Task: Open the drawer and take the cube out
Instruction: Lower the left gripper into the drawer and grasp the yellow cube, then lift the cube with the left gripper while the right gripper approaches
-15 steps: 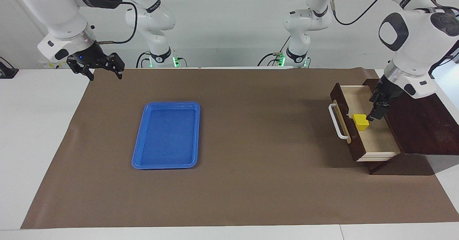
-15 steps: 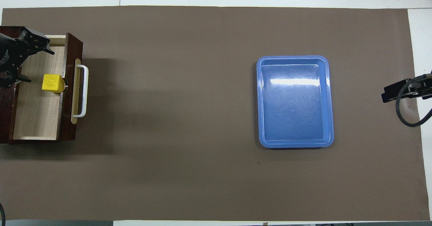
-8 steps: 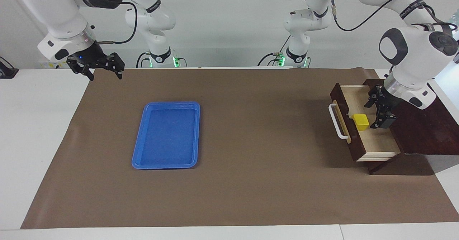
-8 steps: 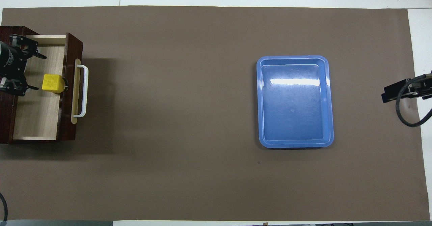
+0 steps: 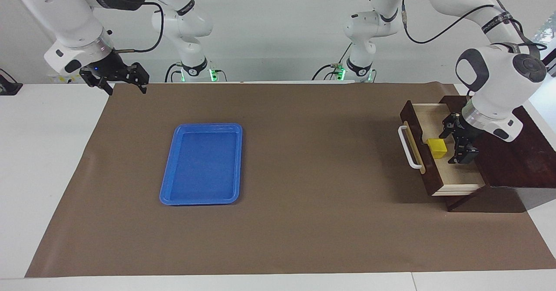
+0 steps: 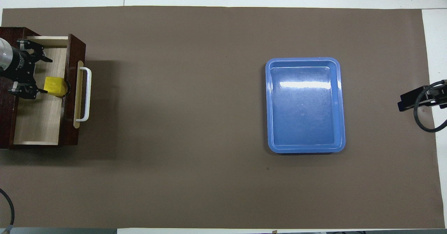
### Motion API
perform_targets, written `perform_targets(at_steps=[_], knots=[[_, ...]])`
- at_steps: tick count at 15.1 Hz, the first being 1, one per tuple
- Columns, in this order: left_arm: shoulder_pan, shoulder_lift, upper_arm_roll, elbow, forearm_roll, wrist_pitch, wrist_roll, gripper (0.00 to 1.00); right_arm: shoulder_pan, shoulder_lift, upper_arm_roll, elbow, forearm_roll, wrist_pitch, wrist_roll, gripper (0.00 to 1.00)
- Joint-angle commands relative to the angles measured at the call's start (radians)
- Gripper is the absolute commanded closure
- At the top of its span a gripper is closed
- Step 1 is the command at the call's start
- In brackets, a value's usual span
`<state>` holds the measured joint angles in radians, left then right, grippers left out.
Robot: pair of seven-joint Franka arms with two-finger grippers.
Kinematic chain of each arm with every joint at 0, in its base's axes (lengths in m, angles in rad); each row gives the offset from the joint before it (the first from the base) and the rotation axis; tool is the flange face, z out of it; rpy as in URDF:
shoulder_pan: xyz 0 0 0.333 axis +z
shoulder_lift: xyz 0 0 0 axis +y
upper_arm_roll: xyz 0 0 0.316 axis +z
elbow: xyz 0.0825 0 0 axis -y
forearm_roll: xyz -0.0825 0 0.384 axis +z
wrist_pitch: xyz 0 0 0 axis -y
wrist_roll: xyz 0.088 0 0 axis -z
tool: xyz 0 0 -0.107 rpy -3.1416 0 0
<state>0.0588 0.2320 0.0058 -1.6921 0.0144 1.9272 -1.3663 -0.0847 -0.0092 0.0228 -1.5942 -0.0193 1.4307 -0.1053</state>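
Now the cube [image 5: 437, 147] is seen inside the pulled-out drawer [image 5: 460, 176], near its handle; the left gripper [image 5: 456, 145] is held spread beside the cube, the right gripper [image 5: 126, 82] spread well apart from the drawer.

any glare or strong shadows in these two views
Overhead view: a white glare streak runs across the blue tray, and the drawer front throws a soft shadow onto the brown mat. Facing view: the tray shows no glare; a dark shadow lies under the box.

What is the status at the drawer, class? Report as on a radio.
Left gripper open, low in open drawer beside cube. Right gripper open, waiting. Nothing blocking.
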Motion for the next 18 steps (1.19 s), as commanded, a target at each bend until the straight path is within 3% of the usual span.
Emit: perform_targets(at_steps=[1,9,18], knots=[[0.003,-0.033,-0.003,-0.057,0.016,0.032,-0.02,0.0,-0.01,-0.025,0.017,-0.021,-0.011,-0.006,-0.027,0.0],[0.013,-0.046,-0.003,-0.087,0.018,0.05,-0.011,0.0,-0.01,-0.032,0.017,-0.041,0.037,0.004,0.014,0.0],[0.004,-0.043,-0.003,-0.072,0.018,0.023,-0.013,0.0,0.006,-0.14,0.019,-0.291,0.309,0.162,0.571,0.0]])
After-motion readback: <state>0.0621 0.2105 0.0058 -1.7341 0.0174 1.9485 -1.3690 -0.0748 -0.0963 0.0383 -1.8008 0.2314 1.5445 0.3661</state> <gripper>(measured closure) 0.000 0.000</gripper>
